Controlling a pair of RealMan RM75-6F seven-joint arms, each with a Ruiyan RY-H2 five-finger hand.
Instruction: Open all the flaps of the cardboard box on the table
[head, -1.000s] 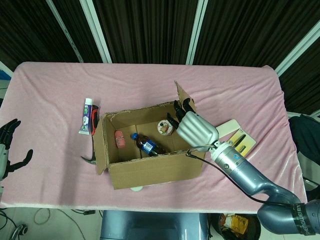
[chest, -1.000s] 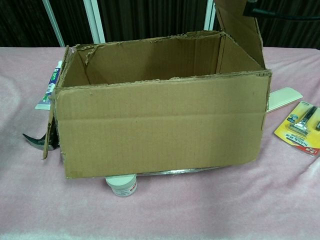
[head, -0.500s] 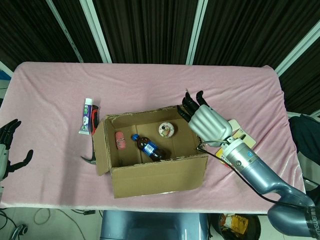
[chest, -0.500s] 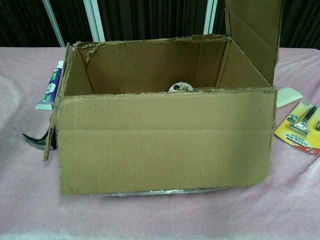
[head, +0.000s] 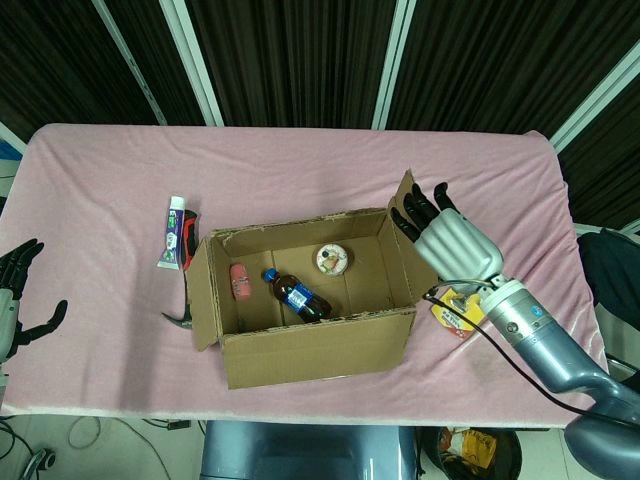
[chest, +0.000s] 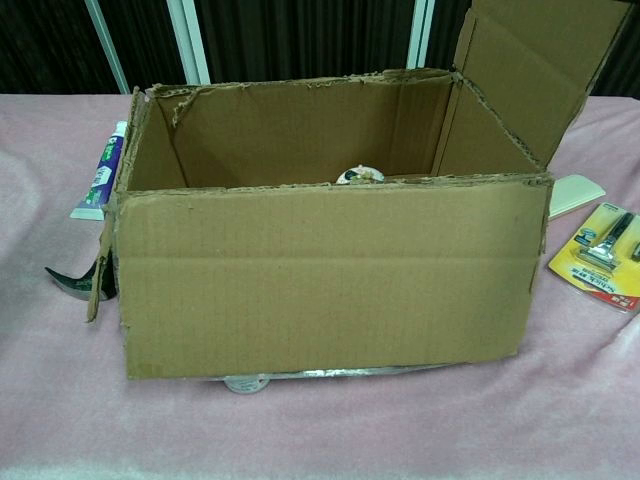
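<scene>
While its long axis runs left-right, cardboard box (head: 300, 300) opens upward.

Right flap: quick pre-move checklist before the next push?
1. Right hand on the right flap: ok, fingers lie against its inner face.
2. Right flap folded fully out: not ok, it stands tilted outward in the chest view.
3. Left flap open: ok, folded outward.
4. Left hand clear of the cardboard box: ok, open at the table's left edge.
5. Path beyond the flap: not ok, the razor pack lies on the cloth there.
6. Box sitting flat: cannot tell, a small jar shows under its front edge.
</scene>
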